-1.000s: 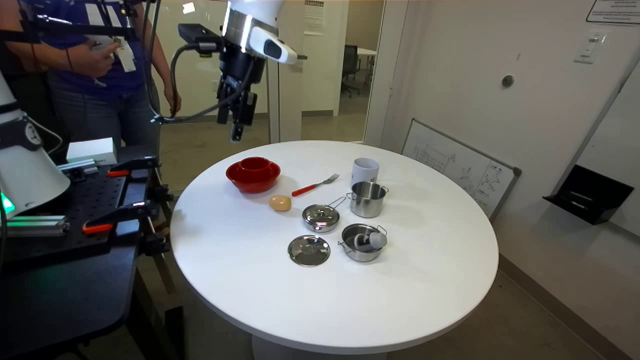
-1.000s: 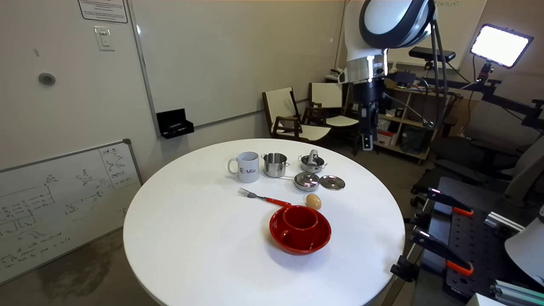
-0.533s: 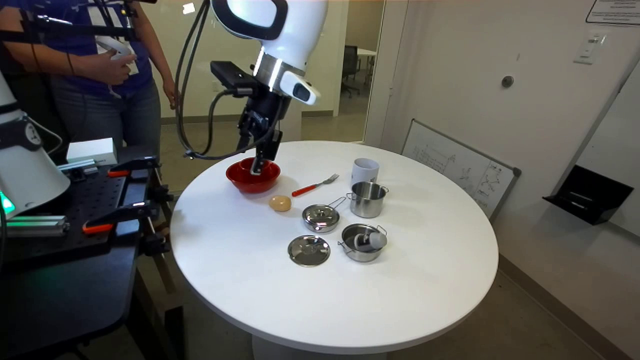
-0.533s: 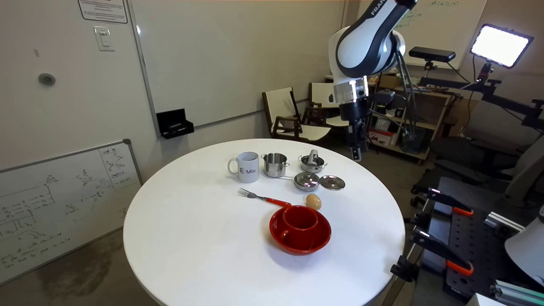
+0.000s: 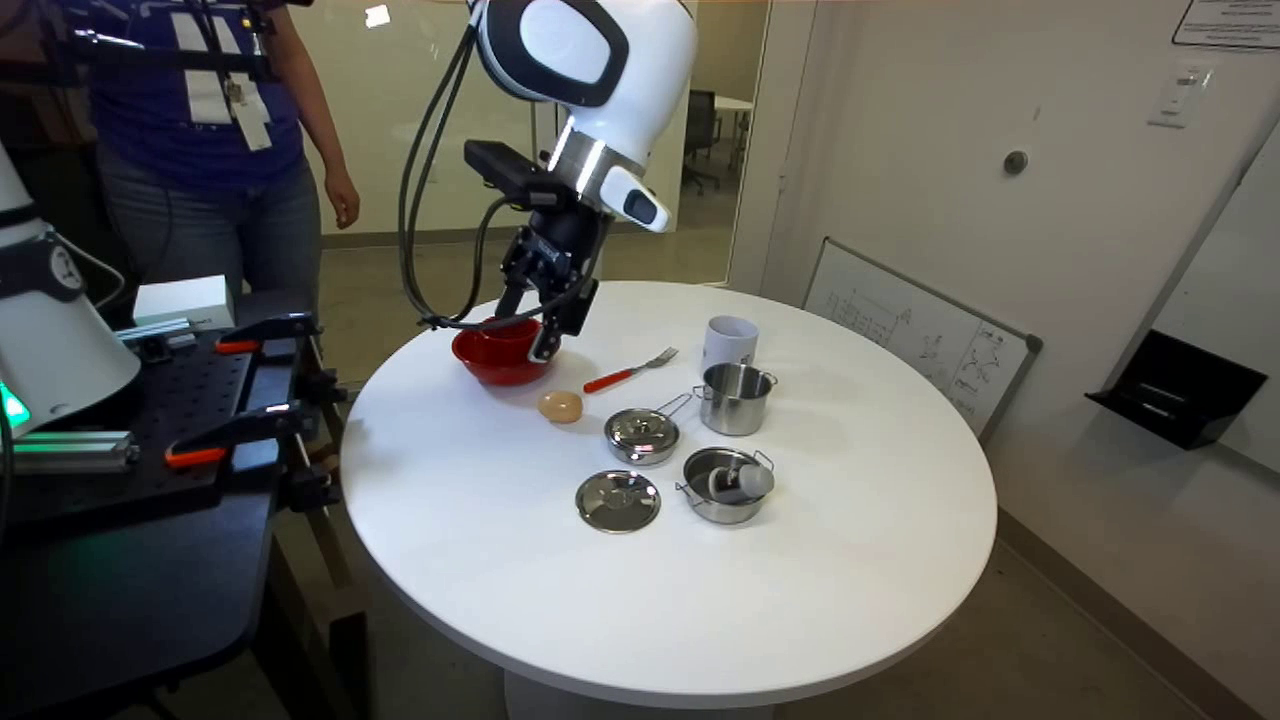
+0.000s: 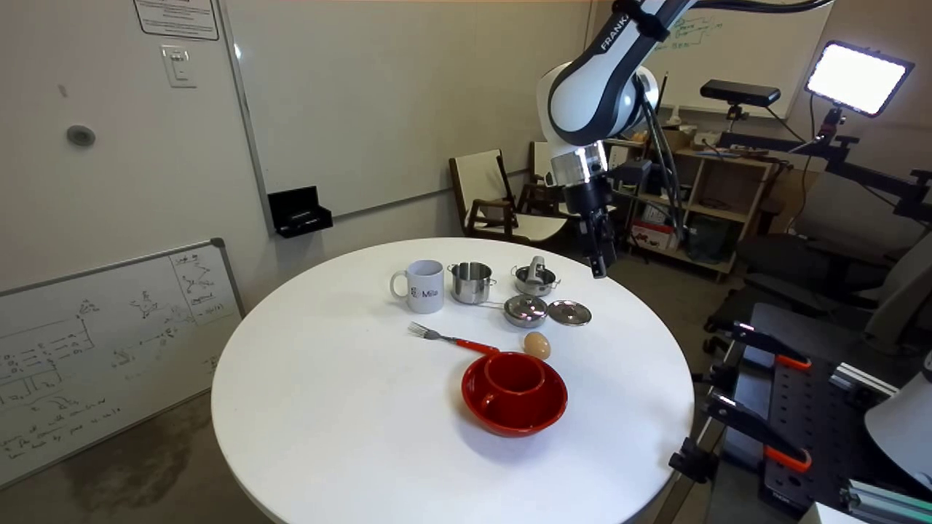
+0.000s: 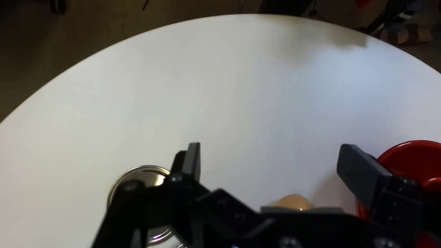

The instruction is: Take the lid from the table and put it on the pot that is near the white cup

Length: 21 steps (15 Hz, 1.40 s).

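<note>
My gripper (image 7: 270, 148) is spread, nothing held. Lid (image 5: 618, 501) below, off to one side, probably light, stiff, slick; I'd pinch its rim.

The white-and-black robot arm (image 6: 625, 47) extends down from the top of both exterior views, bending at a rounded white joint (image 6: 582, 109) above the silvery wrist collar (image 5: 592, 162). Below that collar the black gripper (image 7: 271, 148) hangs aslant rather than plumb, its tips pointing downward. In the wrist view its two fingers (image 7: 363, 175) stand wide apart, their grey pads (image 7: 193, 160) facing each other across a broad gap.
</note>
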### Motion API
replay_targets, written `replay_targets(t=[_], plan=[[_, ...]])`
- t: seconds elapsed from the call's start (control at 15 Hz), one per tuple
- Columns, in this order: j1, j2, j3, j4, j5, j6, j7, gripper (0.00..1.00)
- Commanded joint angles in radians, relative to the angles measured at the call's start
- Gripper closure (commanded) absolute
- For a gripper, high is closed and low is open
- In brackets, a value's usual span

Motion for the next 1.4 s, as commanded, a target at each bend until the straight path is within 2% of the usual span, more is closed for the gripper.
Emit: replay_targets(t=[0.0,0.2,0.4,0.8,1.07,1.33], plan=[[-0.011,-0.001,0.013,0.006,-0.005,-0.009,0.004,0.0],[-0.011,0.032,0.003,0.016,-0.017,0.039,0.035,0.0],[-0.029,0.077,-0.005,0.014,-0.015,0.166,0.033,0.0],[-0.117,0.185,0.008,0.028,0.007,0.354,-0.055,0.0],[-0.165,0.254,0.026,0.073,0.005,0.393,-0.105,0.0],[-0.174,0.299,0.035,0.131,0.005,0.384,-0.096,0.0]])
